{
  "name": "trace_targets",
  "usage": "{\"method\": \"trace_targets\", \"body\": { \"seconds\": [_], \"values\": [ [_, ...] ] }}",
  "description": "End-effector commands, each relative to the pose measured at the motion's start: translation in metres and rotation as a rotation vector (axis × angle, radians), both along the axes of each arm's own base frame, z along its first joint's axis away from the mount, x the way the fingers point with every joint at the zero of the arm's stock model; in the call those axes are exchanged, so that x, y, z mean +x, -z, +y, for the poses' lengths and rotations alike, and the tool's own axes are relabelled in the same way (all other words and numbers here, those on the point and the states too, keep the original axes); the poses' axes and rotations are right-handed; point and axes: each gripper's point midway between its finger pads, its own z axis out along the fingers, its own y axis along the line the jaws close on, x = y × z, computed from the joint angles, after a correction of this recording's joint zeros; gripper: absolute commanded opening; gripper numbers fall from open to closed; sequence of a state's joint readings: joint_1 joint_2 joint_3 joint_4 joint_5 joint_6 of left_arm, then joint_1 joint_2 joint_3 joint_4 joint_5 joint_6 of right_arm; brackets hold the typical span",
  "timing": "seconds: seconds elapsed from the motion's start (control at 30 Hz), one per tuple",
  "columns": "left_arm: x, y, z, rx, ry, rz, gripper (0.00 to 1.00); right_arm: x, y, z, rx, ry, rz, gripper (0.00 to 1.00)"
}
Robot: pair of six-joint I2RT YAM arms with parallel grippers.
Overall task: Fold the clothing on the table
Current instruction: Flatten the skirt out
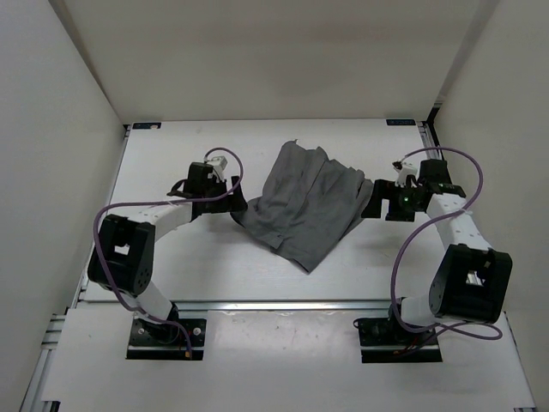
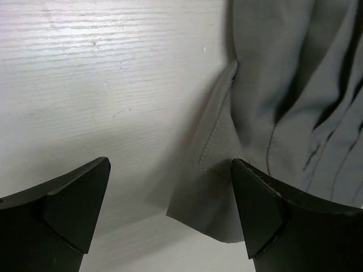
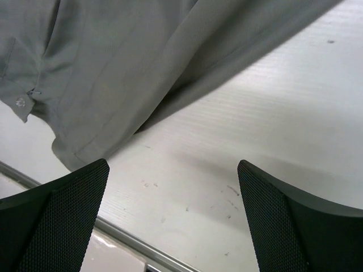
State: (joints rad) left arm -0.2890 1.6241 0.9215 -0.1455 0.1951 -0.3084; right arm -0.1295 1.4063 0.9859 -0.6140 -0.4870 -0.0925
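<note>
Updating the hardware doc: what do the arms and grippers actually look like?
Left arm and right arm: white links, bulky black joints, black base plates. A purple cable loops along each. Left gripper: black wedge-shaped fingers, smooth. Right gripper: same shape, but its fingers have a fine dotted texture. Small green light near the right wrist.

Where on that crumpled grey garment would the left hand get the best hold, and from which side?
Probably the hemmed corner of the clothing that juts out flat onto the table, just ahead of the open left hand. Come in low from the garment's left side: that corner looks thin and stitched, lying clear of the wrinkled bulk, so the fingers should pinch it cleanly.
</note>
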Motion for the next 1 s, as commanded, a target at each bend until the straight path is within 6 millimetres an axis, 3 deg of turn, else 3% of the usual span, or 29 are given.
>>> {"method": "trace_targets", "body": {
  "seconds": [0.0, 0.13, 0.53, 0.77, 0.97],
  "values": [
    [0.009, -0.038, -0.009, -0.165, -0.011, -0.120, 0.99, -0.009, -0.010, 0.008, 0.057, -0.005, -0.006, 0.99],
    [0.003, -0.042, -0.007, -0.251, -0.028, -0.124, 0.98, -0.011, -0.008, 0.007, 0.036, -0.015, -0.016, 0.99],
    [-0.006, -0.035, -0.044, -0.361, 0.047, -0.073, 0.84, -0.011, -0.009, 0.004, 0.016, -0.022, -0.013, 0.99],
    [-0.016, -0.020, -0.024, -0.298, 0.016, -0.045, 0.91, -0.009, -0.011, 0.002, 0.014, -0.017, -0.021, 0.99],
    [-0.022, -0.013, -0.018, -0.300, 0.012, -0.030, 0.90, -0.010, -0.010, 0.003, 0.015, -0.022, -0.020, 0.99]
  ]
}}
